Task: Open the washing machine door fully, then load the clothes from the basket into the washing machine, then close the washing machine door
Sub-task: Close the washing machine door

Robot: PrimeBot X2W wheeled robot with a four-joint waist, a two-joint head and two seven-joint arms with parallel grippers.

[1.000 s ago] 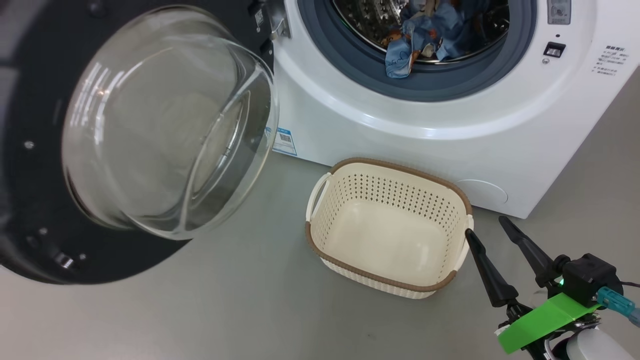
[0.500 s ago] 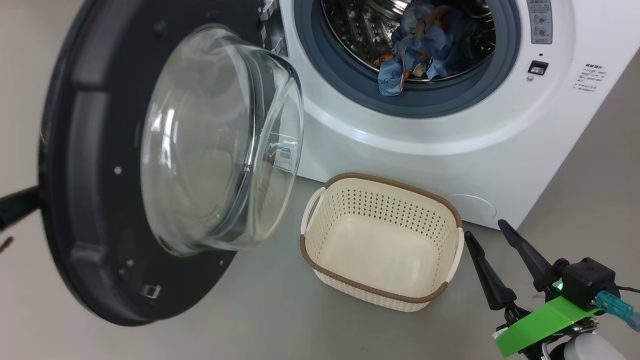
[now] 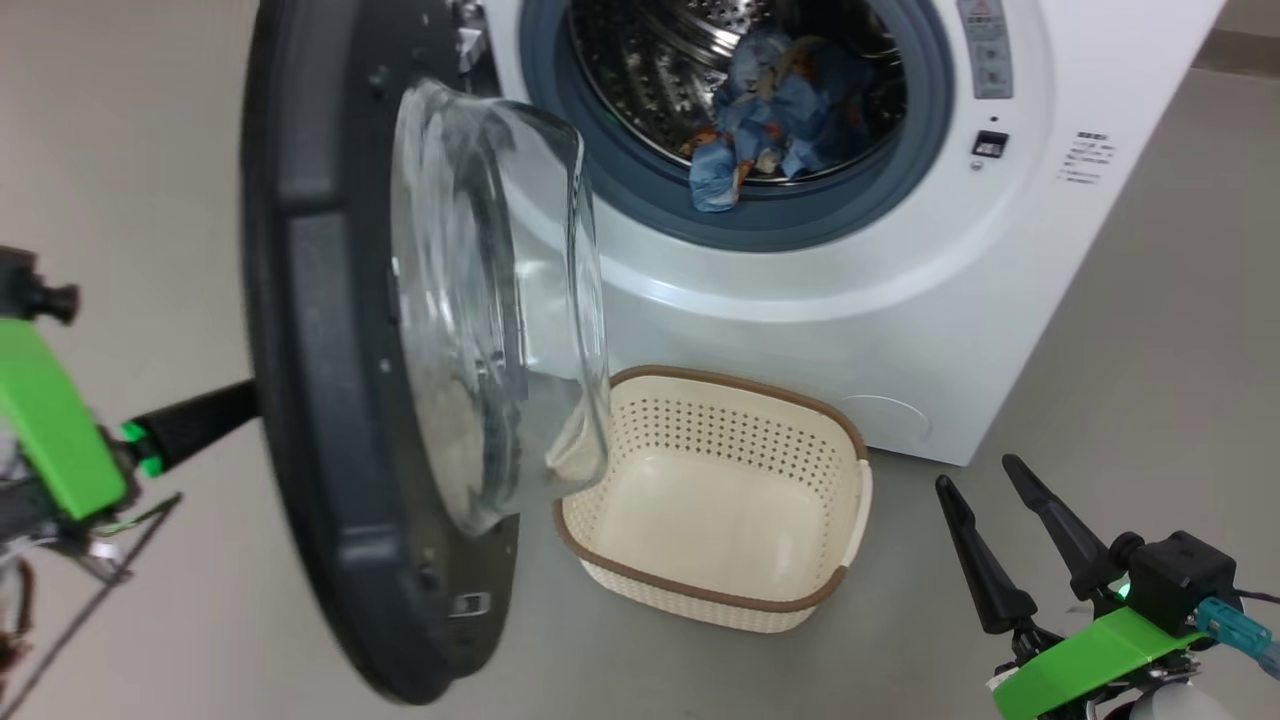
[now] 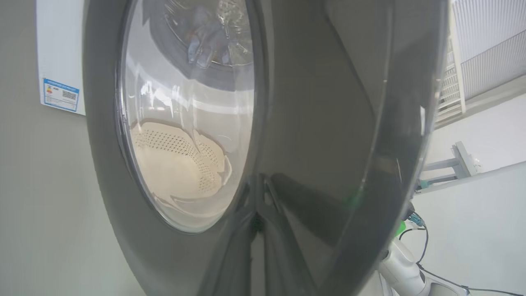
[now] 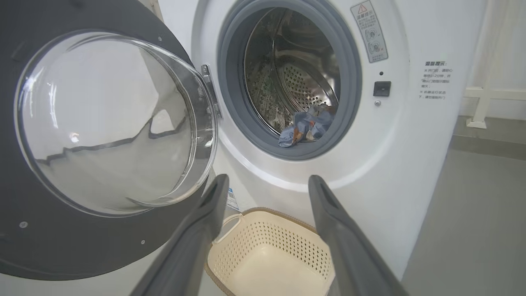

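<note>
Closing step in hand, by the look of it. Nearest, low right: right jaws wide apart, holding nothing, just beside basket point(image 3: 730, 440). On the left: left jaws together, tips pressed to outer face of door point(image 3: 330, 400). Roughly half shut, glass bulge hanging over basket's near corner. Basket empty on floor point(image 3: 1150, 350), close before machine point(image 3: 900, 300). Further in: clothes point(image 3: 770, 120) heaped in drum, one blue fold drooping onto seal point(image 3: 760, 225). Next move likely calls for a steady push round the hinge until latched. In the way: possibly that fold; cannot tell whether basket clears door's lower rim.
</note>
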